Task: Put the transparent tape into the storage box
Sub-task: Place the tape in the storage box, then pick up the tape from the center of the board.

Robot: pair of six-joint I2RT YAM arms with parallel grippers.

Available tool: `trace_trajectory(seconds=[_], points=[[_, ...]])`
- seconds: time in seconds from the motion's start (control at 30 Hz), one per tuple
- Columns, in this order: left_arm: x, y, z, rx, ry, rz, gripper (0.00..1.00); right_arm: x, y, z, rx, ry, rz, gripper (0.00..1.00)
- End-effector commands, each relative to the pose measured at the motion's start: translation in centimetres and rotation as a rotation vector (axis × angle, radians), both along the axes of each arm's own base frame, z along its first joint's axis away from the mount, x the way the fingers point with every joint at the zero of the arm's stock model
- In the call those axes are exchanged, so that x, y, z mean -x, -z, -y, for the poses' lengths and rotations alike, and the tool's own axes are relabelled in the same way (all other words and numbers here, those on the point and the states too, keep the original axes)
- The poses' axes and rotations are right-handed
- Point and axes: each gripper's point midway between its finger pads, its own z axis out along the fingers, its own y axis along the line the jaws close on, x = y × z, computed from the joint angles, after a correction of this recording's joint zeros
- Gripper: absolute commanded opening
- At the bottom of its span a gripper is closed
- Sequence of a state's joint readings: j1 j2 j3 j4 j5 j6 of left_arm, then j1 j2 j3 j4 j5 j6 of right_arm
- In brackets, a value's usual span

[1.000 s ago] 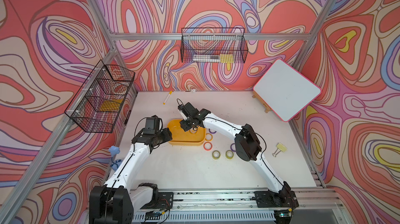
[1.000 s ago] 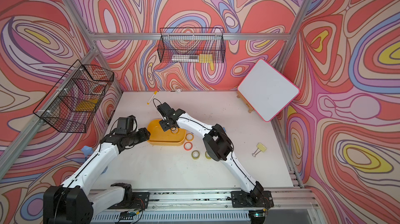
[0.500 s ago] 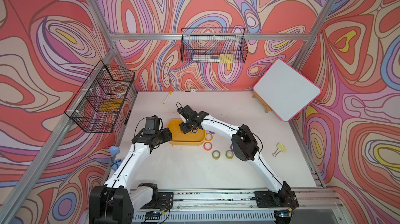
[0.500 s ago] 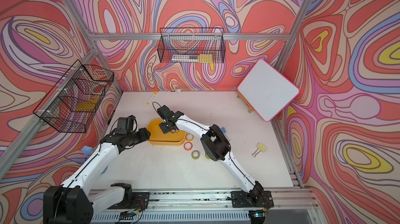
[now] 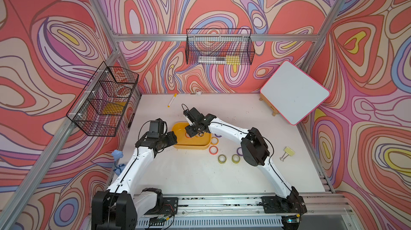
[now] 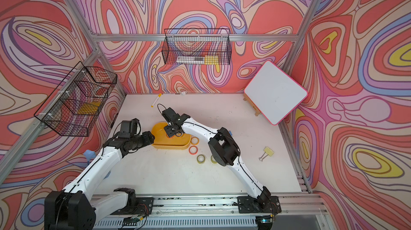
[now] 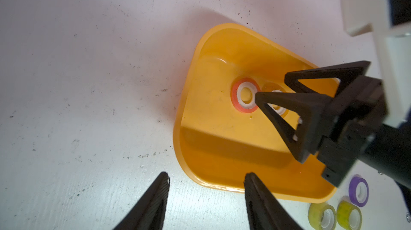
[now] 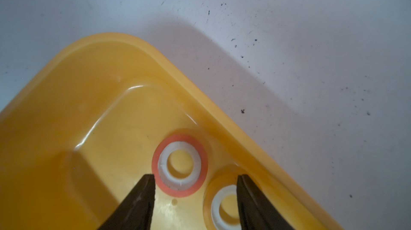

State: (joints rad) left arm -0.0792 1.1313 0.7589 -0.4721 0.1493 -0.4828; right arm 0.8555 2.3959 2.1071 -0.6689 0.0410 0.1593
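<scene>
Two tape rolls (image 8: 180,165) in tray (image 8: 89,84) (flat)

1. A shallow yellow-orange plastic storage box (image 6: 175,146) with rounded corners lies on the white table (image 6: 178,177).
2. The black right gripper (image 6: 169,132) hangs over the storage box's middle; the black left gripper (image 6: 152,138) sits at its left end.
3. On the table near its right end lie an orange-yellow tape roll (image 6: 194,140), a red-orange tape roll (image 6: 193,150) and an olive tape roll (image 6: 201,158).
4. A yellow binder clip (image 6: 266,152) lies well apart.
</scene>
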Motion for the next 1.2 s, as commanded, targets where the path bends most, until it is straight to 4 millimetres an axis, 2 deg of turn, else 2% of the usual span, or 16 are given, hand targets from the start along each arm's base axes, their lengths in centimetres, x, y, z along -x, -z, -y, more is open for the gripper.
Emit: trace_trajectory(seconds=[0.0,0.1,0.2,0.43,0.53,0.7,0.87,1.03,1.17], points=[[-0.4,-1.3,0.5,0.018,0.015,0.035,0.6,0.5,-7.7,0.3,-0.115,0.048,0.076,0.61],[-0.8,-1.7,0.9,0.036,0.024,0.027,0.6,1.3,-9.4,2.2,-0.093,0.096,0.065,0.62],[-1.2,-2.9,1.0,0.036,0.03,0.039,0.6,1.5,-10.5,5.1,-0.063,0.163,0.034,0.63],[-2.2,-4.9,0.3,-0.001,0.008,0.049,0.6,0.0,-10.6,13.5,-0.026,0.301,-0.056,0.64],[-2.6,-5.6,0.4,-0.007,0.009,0.03,0.59,-0.4,-11.1,15.3,0.053,0.278,-0.024,0.64],[-2.9,-8.7,0.2,-0.051,0.04,0.018,0.61,-0.6,-13.1,15.9,0.115,0.256,-0.032,0.66],[-3.6,-11.5,1.1,-0.006,0.053,0.058,0.61,-1.0,-15.0,15.6,0.042,0.307,-0.072,0.66],[-4.0,-12.3,2.0,0.011,0.064,0.063,0.6,-0.9,-14.9,16.6,-0.002,0.386,-0.135,0.64],[-4.1,-12.4,3.7,-0.076,0.16,0.076,0.6,0.0,-12.9,17.8,-0.008,0.448,-0.23,0.62]])
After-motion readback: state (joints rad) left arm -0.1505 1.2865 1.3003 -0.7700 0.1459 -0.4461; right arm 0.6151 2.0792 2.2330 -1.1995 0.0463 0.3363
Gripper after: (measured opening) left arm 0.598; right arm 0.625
